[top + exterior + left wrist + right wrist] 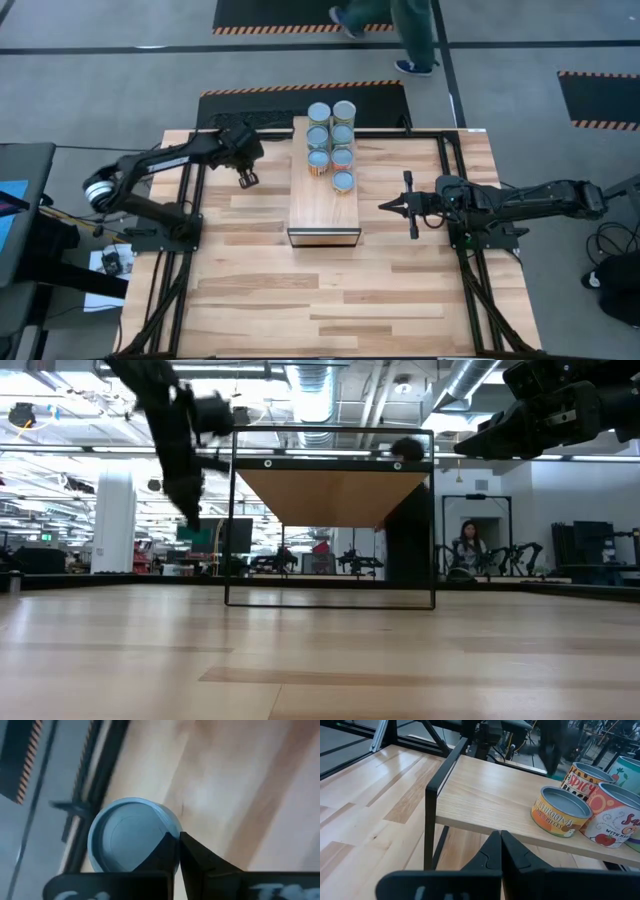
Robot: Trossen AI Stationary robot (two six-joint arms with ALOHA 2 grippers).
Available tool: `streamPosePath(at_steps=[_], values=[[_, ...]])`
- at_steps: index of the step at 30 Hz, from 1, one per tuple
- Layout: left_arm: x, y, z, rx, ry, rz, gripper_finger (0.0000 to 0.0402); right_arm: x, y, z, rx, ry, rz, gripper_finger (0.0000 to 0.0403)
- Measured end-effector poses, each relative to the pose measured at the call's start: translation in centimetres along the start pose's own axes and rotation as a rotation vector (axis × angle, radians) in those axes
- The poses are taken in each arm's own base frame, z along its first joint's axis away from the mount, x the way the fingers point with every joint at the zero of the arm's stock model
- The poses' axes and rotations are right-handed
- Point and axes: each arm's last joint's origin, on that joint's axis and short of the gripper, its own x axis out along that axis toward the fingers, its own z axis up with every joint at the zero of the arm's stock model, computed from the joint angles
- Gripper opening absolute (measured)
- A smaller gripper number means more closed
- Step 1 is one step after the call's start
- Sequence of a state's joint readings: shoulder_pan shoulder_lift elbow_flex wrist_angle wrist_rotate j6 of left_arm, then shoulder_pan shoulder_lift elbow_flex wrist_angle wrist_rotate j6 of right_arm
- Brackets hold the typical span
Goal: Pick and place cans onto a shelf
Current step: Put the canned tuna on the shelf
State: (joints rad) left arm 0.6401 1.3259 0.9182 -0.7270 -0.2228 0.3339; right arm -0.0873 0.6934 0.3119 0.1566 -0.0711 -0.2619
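Note:
The shelf point(323, 200) stands in the middle of the table, with several cans point(331, 135) in two rows on its far half. One more can point(131, 836) shows only in the left wrist view, top up, beside my left gripper point(178, 840). That gripper points steeply down and hangs left of the shelf point(246, 181). In the high view this can is hidden. My right gripper point(384, 207) waits shut and about level, right of the shelf, pointing at it point(500, 836). My left gripper's fingertips point(170, 845) overlap the can's rim point(167, 826) in the wrist view. I cannot tell whether the rim sits between the fingers, or whether they touch the can.
The shelf's near half point(323, 212) is bare wood. Black frame bars point(195, 200) run along the table's left and right sides. A person point(400, 30) walks on the floor beyond the far edge. Another person point(466, 546) sits in the room behind.

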Motion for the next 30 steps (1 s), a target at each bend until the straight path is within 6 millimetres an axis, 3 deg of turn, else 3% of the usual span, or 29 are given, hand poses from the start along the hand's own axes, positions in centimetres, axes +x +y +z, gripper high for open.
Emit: streamPosePath(at_steps=[7,14,19,30], values=[[-7.3,-3.3,1.4,-0.061,-0.215,-0.065,0.0,0.0,0.0,0.0,-0.005,0.0,-0.001,0.0008],[-11.6,-7.4,4.4,-0.046,-0.374,-0.182,0.0,0.0,0.0,0.0,-0.006,0.0,-0.001,0.0008],[-12.5,-9.6,7.7,0.005,-0.397,-0.224,0.0,0.0,0.0,0.0,-0.007,-0.003,-0.002,0.0008],[-9.2,-13.5,13.8,0.12,-0.272,-0.304,0.0,0.0,0.0,-0.1,-0.007,0.006,0.001,0.0008]])
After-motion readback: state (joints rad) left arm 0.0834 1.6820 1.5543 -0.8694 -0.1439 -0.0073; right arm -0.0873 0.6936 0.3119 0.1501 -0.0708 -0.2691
